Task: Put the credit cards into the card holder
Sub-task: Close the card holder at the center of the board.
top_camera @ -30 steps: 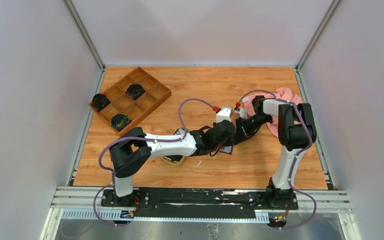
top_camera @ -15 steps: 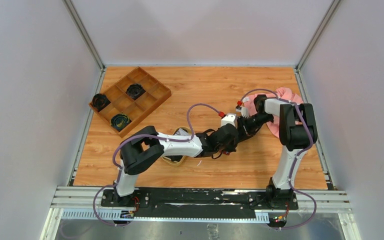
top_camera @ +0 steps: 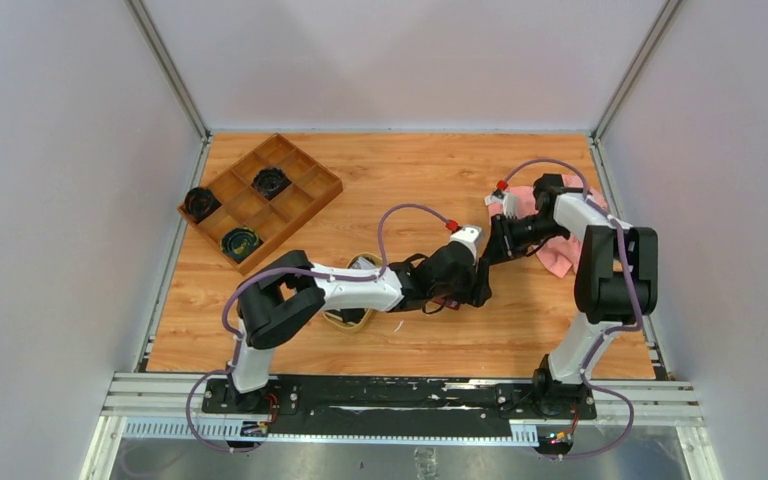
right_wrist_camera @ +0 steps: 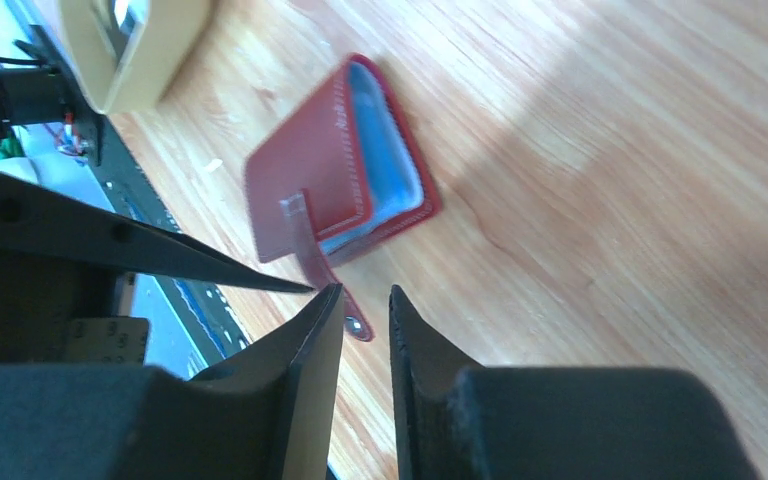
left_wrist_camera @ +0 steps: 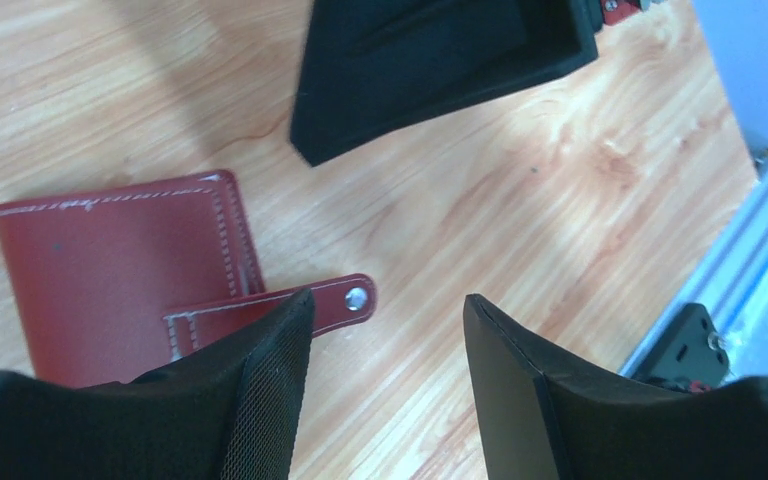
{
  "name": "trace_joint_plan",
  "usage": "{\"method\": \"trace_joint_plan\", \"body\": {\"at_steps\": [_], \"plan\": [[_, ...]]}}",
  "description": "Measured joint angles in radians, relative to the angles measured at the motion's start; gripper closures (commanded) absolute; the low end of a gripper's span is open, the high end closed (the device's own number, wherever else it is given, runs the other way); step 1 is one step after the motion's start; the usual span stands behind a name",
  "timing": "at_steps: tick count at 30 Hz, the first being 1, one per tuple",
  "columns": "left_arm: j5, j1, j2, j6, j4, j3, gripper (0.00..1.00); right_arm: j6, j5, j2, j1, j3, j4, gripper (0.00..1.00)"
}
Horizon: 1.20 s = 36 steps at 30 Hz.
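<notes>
Closing the left tool [left_wrist_camera: 385, 305] from this position could pinch only the tab [left_wrist_camera: 332, 299] of the holder [left_wrist_camera: 110, 270]. One finger sits over the tab root and the other over bare counter [left_wrist_camera: 520, 190], so a pull would probably drag or flip the holder rather than open it. We judge a second hazard to be contact between the two tools: the right tool [right_wrist_camera: 365, 292] points at the same tab, and its tip shows close by in the left wrist view.

The holder lies flat and folded on the counter, directly under the left tool, tab unsnapped and sticking out sideways. A strip of blue lining shows at its edge. We cannot make out the cards; the tray [top_camera: 348, 320] lies partly under the left forearm.

The left arm reaches low across the counter to the right, tool aimed down, fingers apart and empty. The right arm folds inward from its side, tool low, fingers nearly together with a slim gap, gripping nothing.
</notes>
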Motion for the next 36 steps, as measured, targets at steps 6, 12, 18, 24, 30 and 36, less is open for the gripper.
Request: {"method": "trace_joint_plan", "body": {"at_steps": [6, 12, 18, 24, 30, 36], "plan": [[0.123, 0.005, -0.012, 0.05, 0.056, 0.0, 0.38, -0.031, -0.143, -0.039, 0.0, 0.001, -0.008, 0.71], [0.224, 0.006, -0.05, 0.097, 0.077, -0.006, 0.37, -0.039, -0.214, 0.068, 0.046, 0.032, -0.031, 0.72], [0.223, 0.006, -0.29, 0.188, 0.098, -0.156, 0.19, -0.034, -0.185, 0.111, 0.121, 0.062, -0.031, 0.78], [0.131, 0.028, -0.488, 0.252, 0.122, -0.332, 0.12, -0.008, -0.042, 0.173, 0.129, 0.064, -0.027, 0.79], [0.129, 0.089, -0.413, 0.246, 0.116, -0.354, 0.12, 0.012, -0.003, 0.19, 0.128, 0.064, -0.04, 0.79], [0.134, 0.144, -0.32, 0.226, 0.111, -0.353, 0.15, 0.013, 0.005, 0.19, 0.128, 0.064, -0.044, 0.79]]}}
